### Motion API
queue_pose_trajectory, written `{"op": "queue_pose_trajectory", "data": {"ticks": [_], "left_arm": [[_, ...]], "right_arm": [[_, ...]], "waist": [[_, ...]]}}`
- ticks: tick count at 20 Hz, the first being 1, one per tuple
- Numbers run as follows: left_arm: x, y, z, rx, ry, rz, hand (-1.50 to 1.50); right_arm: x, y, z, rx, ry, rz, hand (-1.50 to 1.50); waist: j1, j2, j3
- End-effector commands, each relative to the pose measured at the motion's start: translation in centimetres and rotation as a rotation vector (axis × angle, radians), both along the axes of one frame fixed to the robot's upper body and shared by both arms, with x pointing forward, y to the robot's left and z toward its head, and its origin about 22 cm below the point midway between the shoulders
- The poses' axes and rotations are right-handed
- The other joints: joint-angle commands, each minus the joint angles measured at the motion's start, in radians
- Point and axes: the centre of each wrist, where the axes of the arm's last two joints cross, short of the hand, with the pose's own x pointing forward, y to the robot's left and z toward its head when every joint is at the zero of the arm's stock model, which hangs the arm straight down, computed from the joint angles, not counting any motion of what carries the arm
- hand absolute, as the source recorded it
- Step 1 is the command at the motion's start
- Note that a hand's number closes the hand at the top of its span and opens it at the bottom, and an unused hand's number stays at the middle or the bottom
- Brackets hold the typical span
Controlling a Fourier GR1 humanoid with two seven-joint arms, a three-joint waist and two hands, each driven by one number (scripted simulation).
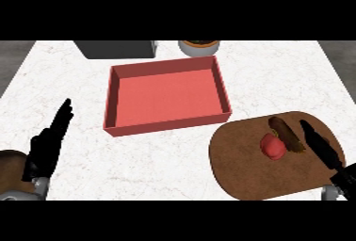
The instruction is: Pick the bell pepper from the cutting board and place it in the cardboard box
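Head view: cutting board [243,174], brown, rounded, sits on the white marble desk [173,160] at the near right. Red bell pepper [273,146] lies near the middle of the board, free, nothing gripping it. A dark brownish thing [287,132] sits just right of the pepper on the board; can't tell what it is.

Right hand [321,148] is over the board's right edge, just right of the pepper, fingers straight and held together, not closed on anything. Can't tell whether it touches the pepper. Left hand [49,141] is well left of the board at the desk's left side, fingers straight and up, resting, holding nothing.

Box [118,101], red-pink, open, shallow, sits just beyond the board toward upper left, nothing visible inside. A dark grey block [115,48] and a round pot [199,47] stand further back, beyond the box.

Step, as I judge it: approach to grasp, pick not yet done. Next move calls for the right hand to shift left onto the pepper, curl round it, lift, then carry up-left over the box's near wall and release.
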Motion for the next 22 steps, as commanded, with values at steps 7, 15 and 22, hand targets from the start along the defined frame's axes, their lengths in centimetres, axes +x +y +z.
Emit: {"op": "queue_pose_trajectory", "data": {"ticks": [7,15,22], "left_arm": [[-0.4,-0.6,-0.1,0.005,-0.018,-0.014,0.0],[0.4,-1.0,0.4,0.014,-0.024,-0.043,0.0],[-0.4,-0.2,-1.1,0.014,-0.014,-0.02,0.0]], "right_arm": [[-9.2,-2.6,-4.8,-0.081,0.619,0.054,-1.5],[-9.3,-0.2,-0.9,0.004,0.995,0.228,-1.5],[-4.5,4.0,5.5,0.042,1.107,0.136,-1.5]], "waist": [[0.017,0.01,-0.008],[0.04,0.016,-0.008],[0.036,0.009,-0.002]]}}
